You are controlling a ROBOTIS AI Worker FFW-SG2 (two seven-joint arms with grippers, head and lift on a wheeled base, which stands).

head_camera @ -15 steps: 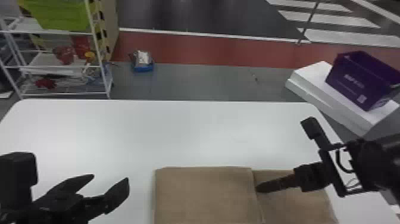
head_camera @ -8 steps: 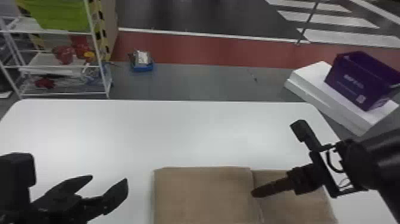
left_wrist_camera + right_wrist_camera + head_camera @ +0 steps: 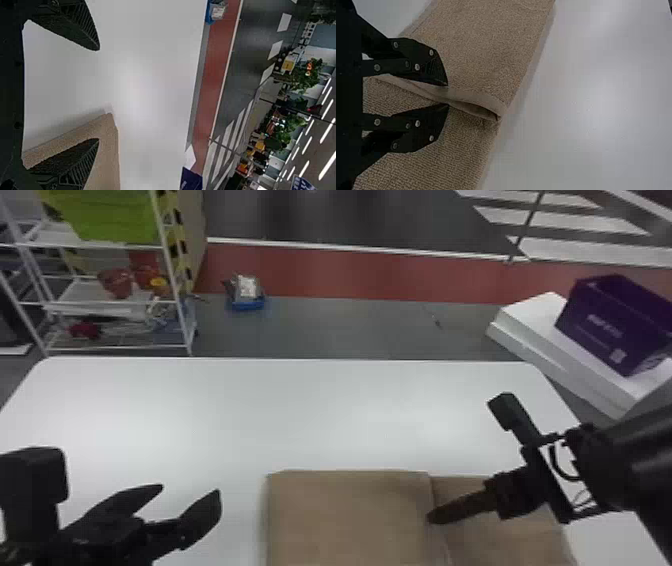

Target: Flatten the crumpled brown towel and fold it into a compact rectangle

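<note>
The brown towel lies flat near the table's front edge, its left part a layer ending in a hem above the right part. My right gripper is low at that hem. In the right wrist view, the right gripper has its fingers parted by a narrow gap, one on each side of the hem of the towel. Left of the towel, my left gripper stands open and holds nothing. From the left wrist view, one finger of the left gripper overlaps the towel's corner area.
The white table extends beyond and left of the towel. Past its far edge, a wire shelf stands at the left and a blue item lies on the floor. A purple box rests on white blocks at the right.
My right gripper has come down slightly, with its forearm swung further into view. The left gripper has barely moved, and the towel stays put.
</note>
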